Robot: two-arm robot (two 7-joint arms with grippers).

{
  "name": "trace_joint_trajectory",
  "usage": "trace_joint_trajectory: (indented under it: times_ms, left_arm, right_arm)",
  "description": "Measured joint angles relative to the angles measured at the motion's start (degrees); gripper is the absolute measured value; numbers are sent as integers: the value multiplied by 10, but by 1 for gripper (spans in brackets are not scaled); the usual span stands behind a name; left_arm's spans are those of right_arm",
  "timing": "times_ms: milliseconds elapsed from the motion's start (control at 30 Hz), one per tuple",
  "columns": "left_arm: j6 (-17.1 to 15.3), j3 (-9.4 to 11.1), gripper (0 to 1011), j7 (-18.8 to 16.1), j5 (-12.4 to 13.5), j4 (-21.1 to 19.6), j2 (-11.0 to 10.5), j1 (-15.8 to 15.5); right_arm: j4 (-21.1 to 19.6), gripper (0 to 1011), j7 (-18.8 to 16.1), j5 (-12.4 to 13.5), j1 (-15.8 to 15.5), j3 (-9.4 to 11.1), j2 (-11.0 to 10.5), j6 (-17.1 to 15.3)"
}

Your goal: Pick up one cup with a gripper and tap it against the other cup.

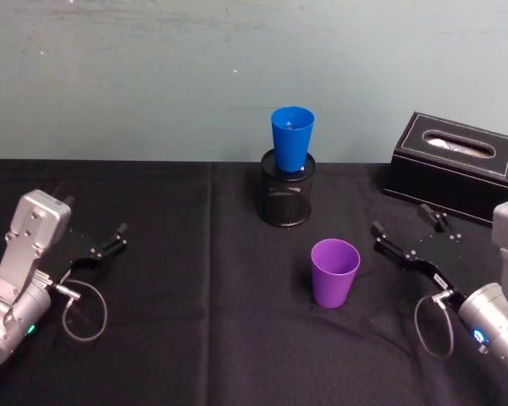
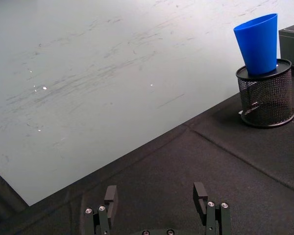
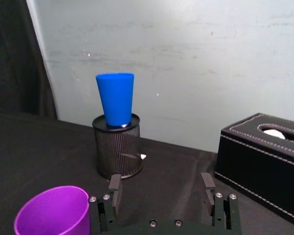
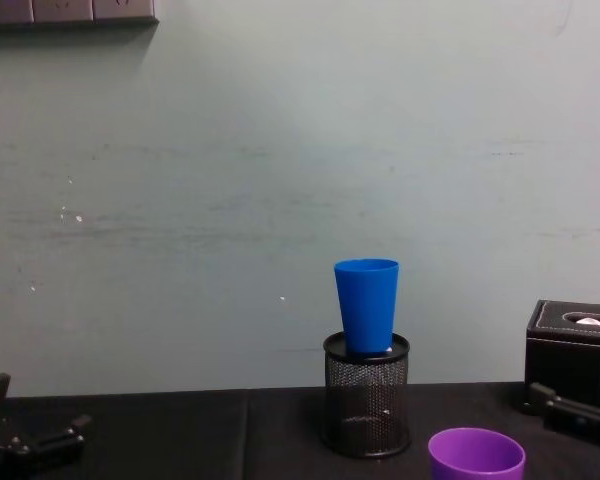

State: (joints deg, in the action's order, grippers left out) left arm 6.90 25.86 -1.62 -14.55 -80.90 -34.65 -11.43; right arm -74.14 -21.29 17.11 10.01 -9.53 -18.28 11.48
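Purple cup (image 1: 334, 272): we see it standing upright, mouth up, on the black tablecloth (image 1: 195, 296), in front of the mesh holder and a little toward the right side. Nothing touches it.

Blue cup (image 1: 291, 139): we see it upright, mouth up, standing on the flat, closed top of the upturned black wire-mesh pen holder (image 1: 285, 196). Its base rests on the holder's closed top; its whole body rises above it. It is well apart from the purple cup.

Right gripper (image 1: 406, 239): we find it low over the cloth to the right of the purple cup, near it but not in contact. The two fingers are spread wide with nothing between them. In the right wrist view the purple cup's rim lies just beside one finger (image 3: 114, 192), outside the gap.

Left gripper (image 1: 107, 244): we find it at the left side of the table, well apart from both cups, fingers spread and holding nothing.

Black tissue box (image 1: 457, 161): it sits at the back right, behind the right gripper.

Background: a pale wall (image 1: 152, 76) stands behind the table.
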Motion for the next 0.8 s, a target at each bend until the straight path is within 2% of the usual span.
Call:
trace_joint_trajectory:
  times_ms: [433, 800]
  left_arm:
    - [0, 0, 1011, 0, 0, 0, 0, 0]
    - [0, 0, 1011, 0, 0, 0, 0, 0]
  right_arm:
    - [88, 1003, -9, -15, 48, -16, 17, 10]
    - [129, 1003, -11, -26, 65, -21, 27, 19]
